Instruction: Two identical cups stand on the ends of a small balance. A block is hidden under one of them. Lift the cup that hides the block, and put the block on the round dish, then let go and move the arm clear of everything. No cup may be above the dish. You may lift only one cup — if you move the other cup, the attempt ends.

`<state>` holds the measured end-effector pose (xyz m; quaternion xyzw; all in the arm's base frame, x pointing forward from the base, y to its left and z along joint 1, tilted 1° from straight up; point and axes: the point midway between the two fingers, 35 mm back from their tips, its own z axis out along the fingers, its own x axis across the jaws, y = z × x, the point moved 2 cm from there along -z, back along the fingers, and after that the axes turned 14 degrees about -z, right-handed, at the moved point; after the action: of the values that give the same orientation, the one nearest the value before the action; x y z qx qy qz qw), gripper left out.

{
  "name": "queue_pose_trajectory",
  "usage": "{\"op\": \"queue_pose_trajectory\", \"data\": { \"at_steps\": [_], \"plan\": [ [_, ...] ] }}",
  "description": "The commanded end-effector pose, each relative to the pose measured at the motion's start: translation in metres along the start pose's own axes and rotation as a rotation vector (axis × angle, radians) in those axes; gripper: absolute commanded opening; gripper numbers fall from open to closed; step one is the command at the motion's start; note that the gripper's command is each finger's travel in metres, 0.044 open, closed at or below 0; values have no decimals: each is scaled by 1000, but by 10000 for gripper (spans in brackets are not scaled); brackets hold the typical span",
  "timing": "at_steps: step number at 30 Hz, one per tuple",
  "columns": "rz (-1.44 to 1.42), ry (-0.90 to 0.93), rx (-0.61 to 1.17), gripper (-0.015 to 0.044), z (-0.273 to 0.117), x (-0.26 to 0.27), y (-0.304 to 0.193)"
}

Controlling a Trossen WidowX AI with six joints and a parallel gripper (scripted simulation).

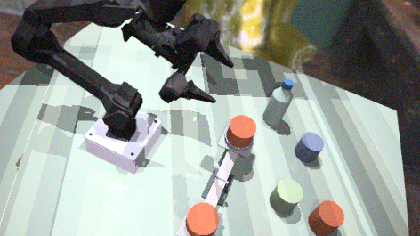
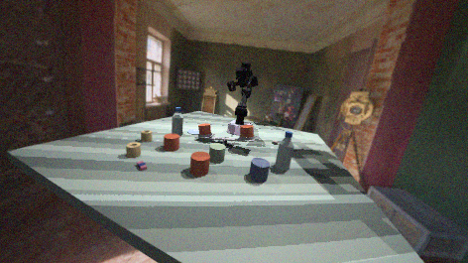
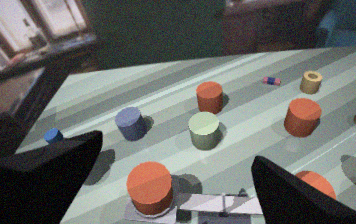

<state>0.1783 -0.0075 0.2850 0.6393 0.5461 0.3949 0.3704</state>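
Note:
A small balance (image 1: 227,164) (image 3: 205,202) bears two identical orange cups, both upright. One cup (image 1: 241,132) (image 2: 247,131) (image 3: 150,189) stands on the end nearer the bottle. The other cup (image 1: 202,219) (image 2: 204,129) (image 3: 316,184) stands on the far end, partly behind a finger in the wrist view. I cannot tell which end hangs lower, and the block is hidden. My gripper (image 1: 222,83) (image 3: 179,151) is wide open and empty, raised above the table on the bottle-side end's side of the balance. A flat pale shape (image 2: 192,132), perhaps the dish, lies beside the balance in the exterior view.
A bottle (image 1: 277,107) (image 2: 284,155) stands near the balance, with blue (image 1: 309,147) (image 3: 131,124), green (image 1: 286,197) (image 3: 204,131) and orange (image 1: 326,218) (image 3: 209,98) cylinders beyond. Another orange cylinder (image 2: 172,142) (image 3: 302,117), a second bottle (image 2: 177,124), yellow rings and a small striped piece (image 2: 142,166) stand farther off.

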Motion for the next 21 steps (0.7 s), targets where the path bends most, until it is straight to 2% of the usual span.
{"op": "queue_pose_trajectory", "data": {
  "at_steps": [1, 11, 16, 21],
  "plan": [
    [-68, -41, 91, 440, 6, -8, -21],
    [-258, -103, 340, 440, 10, -25, -73],
    [-267, -103, 347, 440, 10, -25, -73],
    [-396, -95, 416, 440, 19, -31, -67]
  ]
}}
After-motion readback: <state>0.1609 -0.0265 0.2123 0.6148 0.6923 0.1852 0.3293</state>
